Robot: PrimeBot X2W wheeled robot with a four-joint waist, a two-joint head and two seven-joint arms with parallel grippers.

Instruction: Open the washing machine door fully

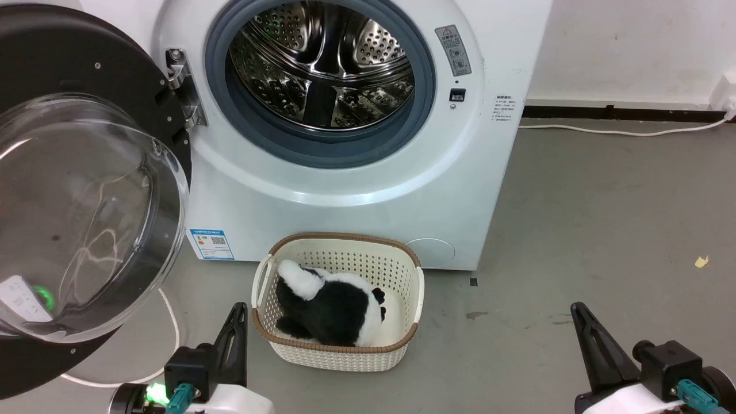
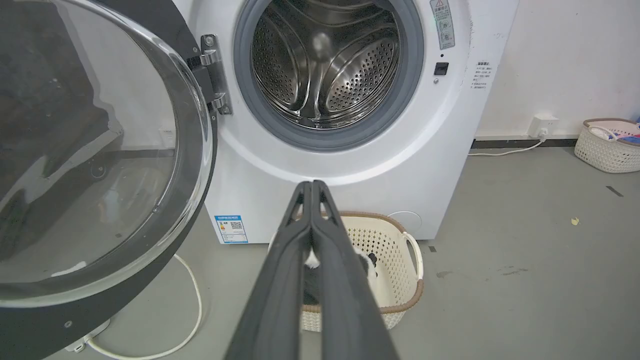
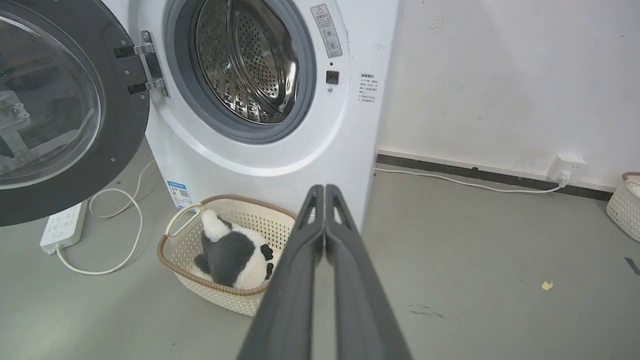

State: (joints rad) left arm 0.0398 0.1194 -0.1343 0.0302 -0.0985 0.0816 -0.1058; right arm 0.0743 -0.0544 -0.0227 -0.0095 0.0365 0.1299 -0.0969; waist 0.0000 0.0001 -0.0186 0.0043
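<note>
The washing machine (image 1: 356, 201) (image 2: 400, 165) (image 3: 310, 150) stands ahead with its steel drum (image 1: 322, 63) exposed. The washing machine door (image 1: 75, 218) (image 2: 90, 165) (image 3: 55, 115), a black disc with a clear glass bowl, hangs swung out wide on its left hinge (image 1: 184, 86). My left gripper (image 1: 237, 313) (image 2: 311, 184) is shut with nothing in it, low at the front, to the right of the door and apart from it. Low at the right, my right gripper (image 1: 577, 310) (image 3: 324, 187) is shut and holds nothing, far from the machine.
A cream basket (image 1: 402, 259) (image 2: 400, 235) (image 3: 175, 260) holding a black and white plush toy (image 1: 333, 305) (image 3: 230, 255) sits on the floor before the machine. A power strip (image 3: 62, 225) and white cable (image 1: 169, 310) lie under the door. Another basket (image 2: 607, 145) stands by the right wall.
</note>
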